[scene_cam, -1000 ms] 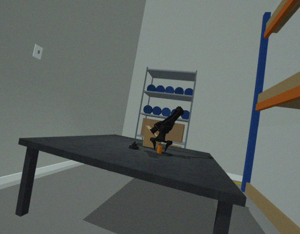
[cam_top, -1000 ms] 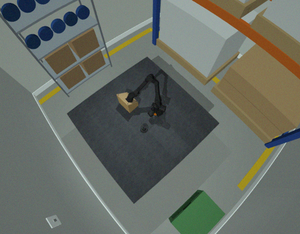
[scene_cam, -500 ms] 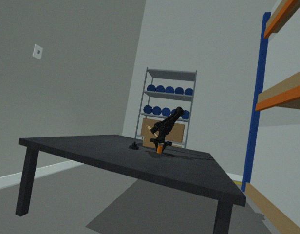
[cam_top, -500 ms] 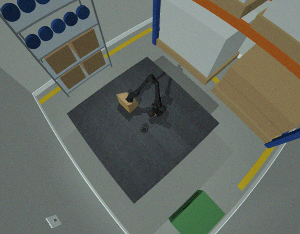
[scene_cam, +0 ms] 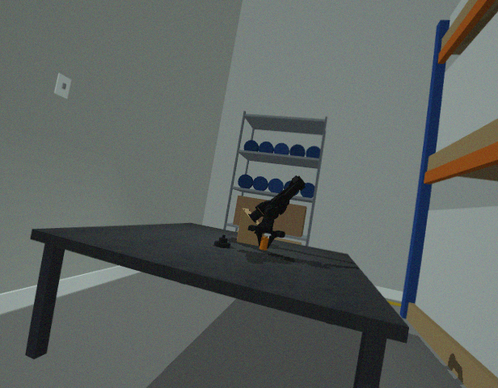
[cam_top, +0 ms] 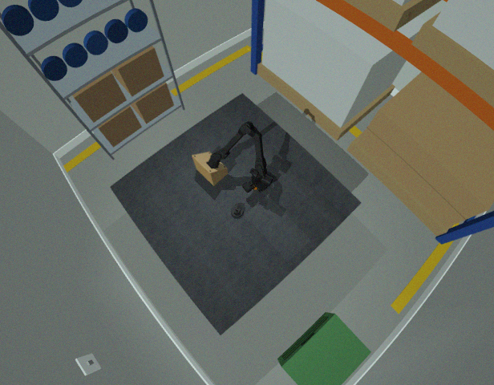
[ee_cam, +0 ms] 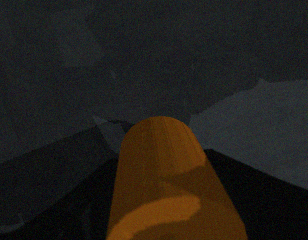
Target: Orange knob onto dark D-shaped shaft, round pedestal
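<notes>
The orange knob [cam_top: 255,188] [scene_cam: 264,242] [ee_cam: 161,175] is upright between the fingers of my gripper [scene_cam: 264,245] [ee_cam: 161,162], which is shut on it. The knob is at or just above the table top; I cannot tell which. In the wrist view its side fills the lower middle, and its hole is not visible. The dark round pedestal [cam_top: 232,213] [scene_cam: 216,244] stands on the table apart from the knob, to its left in the exterior view. The short shaft [scene_cam: 223,237] rises from its middle; its flat side cannot be made out.
The arm's base is at a wooden block [cam_top: 204,168] [scene_cam: 245,234] on the dark table [cam_top: 189,249] [scene_cam: 157,250], behind the knob and pedestal in the exterior view. Shelving racks and a green box [cam_top: 328,352] stand beyond the table.
</notes>
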Available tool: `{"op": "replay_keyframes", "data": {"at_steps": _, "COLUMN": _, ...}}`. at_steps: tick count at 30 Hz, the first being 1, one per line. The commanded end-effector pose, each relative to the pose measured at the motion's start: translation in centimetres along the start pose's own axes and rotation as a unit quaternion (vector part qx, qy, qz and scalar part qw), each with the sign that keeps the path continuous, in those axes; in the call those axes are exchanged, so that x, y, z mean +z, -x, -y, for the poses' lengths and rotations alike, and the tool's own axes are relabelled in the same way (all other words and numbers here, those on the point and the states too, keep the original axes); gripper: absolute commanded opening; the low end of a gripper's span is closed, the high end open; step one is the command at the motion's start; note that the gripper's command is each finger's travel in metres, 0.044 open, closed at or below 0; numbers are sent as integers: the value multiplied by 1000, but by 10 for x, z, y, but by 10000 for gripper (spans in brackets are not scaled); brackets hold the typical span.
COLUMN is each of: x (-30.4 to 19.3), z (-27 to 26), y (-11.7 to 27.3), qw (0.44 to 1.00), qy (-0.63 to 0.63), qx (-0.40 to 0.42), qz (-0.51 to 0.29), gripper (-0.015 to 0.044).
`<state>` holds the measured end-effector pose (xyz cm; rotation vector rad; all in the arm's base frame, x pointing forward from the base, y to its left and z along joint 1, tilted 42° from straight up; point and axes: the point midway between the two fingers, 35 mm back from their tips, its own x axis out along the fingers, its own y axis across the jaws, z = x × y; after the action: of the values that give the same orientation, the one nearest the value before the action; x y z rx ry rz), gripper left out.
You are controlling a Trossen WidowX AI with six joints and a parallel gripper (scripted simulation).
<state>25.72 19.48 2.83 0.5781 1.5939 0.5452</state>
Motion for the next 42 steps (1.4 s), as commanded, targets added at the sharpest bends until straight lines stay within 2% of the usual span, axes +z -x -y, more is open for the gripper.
{"op": "replay_keyframes", "data": {"at_steps": 1, "x": 7, "z": -1, "y": 30, "qw": 1000, "qy": 5, "qx": 2, "qz": 8, "gripper": 0}}
{"op": "replay_keyframes", "data": {"at_steps": 15, "x": -3, "z": 4, "y": 117, "qw": 1000, "qy": 4, "qx": 6, "qz": 7, "gripper": 0}}
{"op": "replay_keyframes", "data": {"at_steps": 22, "x": -2, "z": 6, "y": 117, "qw": 1000, "qy": 4, "qx": 6, "qz": 7, "gripper": 0}}
{"op": "replay_keyframes", "data": {"at_steps": 42, "x": 33, "z": 58, "y": 105, "qw": 1000, "qy": 3, "qx": 0, "qz": 10, "gripper": 0}}
